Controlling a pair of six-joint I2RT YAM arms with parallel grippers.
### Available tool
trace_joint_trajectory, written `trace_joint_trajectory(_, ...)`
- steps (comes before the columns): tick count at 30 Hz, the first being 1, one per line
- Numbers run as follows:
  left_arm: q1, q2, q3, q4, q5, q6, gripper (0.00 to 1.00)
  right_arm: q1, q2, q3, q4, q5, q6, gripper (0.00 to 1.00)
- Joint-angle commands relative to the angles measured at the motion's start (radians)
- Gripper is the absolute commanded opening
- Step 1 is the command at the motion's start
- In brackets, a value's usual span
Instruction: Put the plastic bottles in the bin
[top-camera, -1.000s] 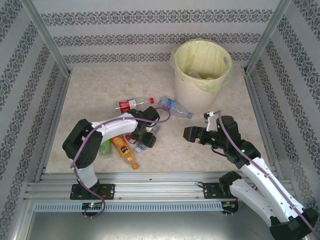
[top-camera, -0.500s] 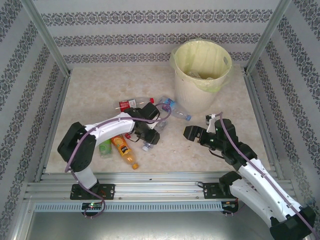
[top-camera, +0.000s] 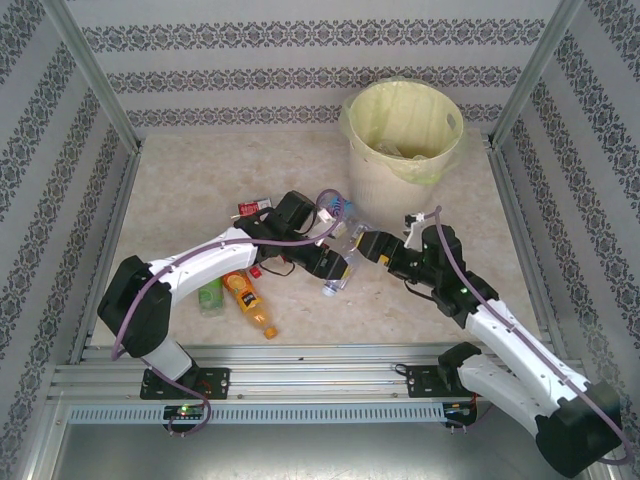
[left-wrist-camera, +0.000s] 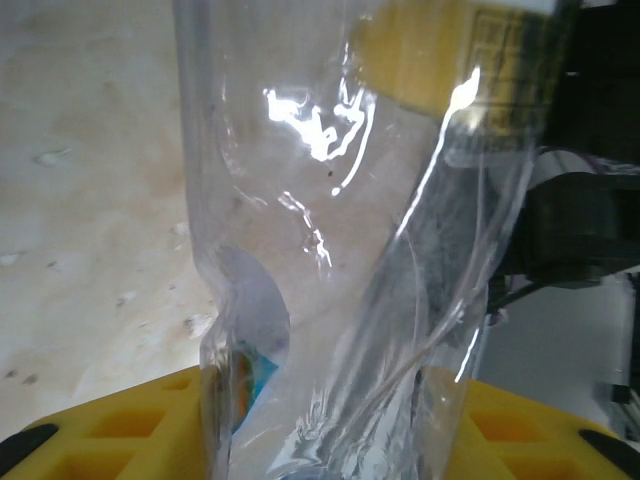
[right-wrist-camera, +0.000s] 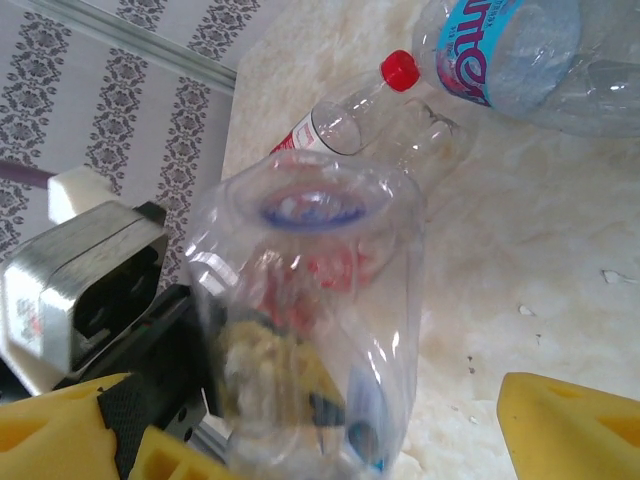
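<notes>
While the left pincer (top-camera: 338, 262) clamps a clear bottle (right-wrist-camera: 310, 320), the right pincer (top-camera: 372, 246) gapes around it.

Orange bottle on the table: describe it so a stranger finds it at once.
Find the near-left part of the table, by the left arm. Two bottles lie there side by side. The orange bottle lies right of the green bottle.

left arm: stretched forward-right, high over the surface
left claw (top-camera: 338, 263): clamped on clear bottle (top-camera: 332, 284)
right arm: reaching forward-left
right claw (top-camera: 366, 244): jaws wide, just beside left claw
</notes>
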Motion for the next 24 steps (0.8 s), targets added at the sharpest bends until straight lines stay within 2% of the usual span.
trace_joint_trajectory(1, 0.005, -0.042, -0.014, 0.091, 0.115, -0.008, 0.48, 0.013, 0.035, 0.054, 0.079, -0.011, 0.008, 0.90)
trace_joint_trajectory(3, 0.005, -0.049, -0.017, 0.100, 0.125, -0.013, 0.48, 0.015, 0.053, 0.063, 0.095, -0.012, 0.009, 0.87)
trace_joint_trajectory(9, 0.005, -0.055, -0.015, 0.106, 0.113, -0.022, 0.48, 0.016, 0.098, 0.096, 0.115, -0.032, 0.001, 0.69)
trace_joint_trajectory(14, 0.005, -0.059, -0.017, 0.130, 0.091, -0.052, 0.55, 0.017, 0.087, 0.113, 0.085, -0.022, -0.010, 0.54)
trace_joint_trajectory(16, 0.005, -0.068, -0.025, 0.159, 0.083, -0.069, 0.67, 0.018, 0.080, 0.125, 0.066, -0.018, -0.022, 0.52)
trace_joint_trajectory(19, 0.005, -0.097, -0.037, 0.196, 0.061, -0.084, 0.81, 0.018, 0.066, 0.147, 0.031, -0.007, -0.040, 0.50)
trace_joint_trajectory(24, 0.005, -0.158, -0.045, 0.249, -0.006, -0.101, 1.00, 0.012, 0.049, 0.235, -0.107, 0.032, -0.110, 0.49)
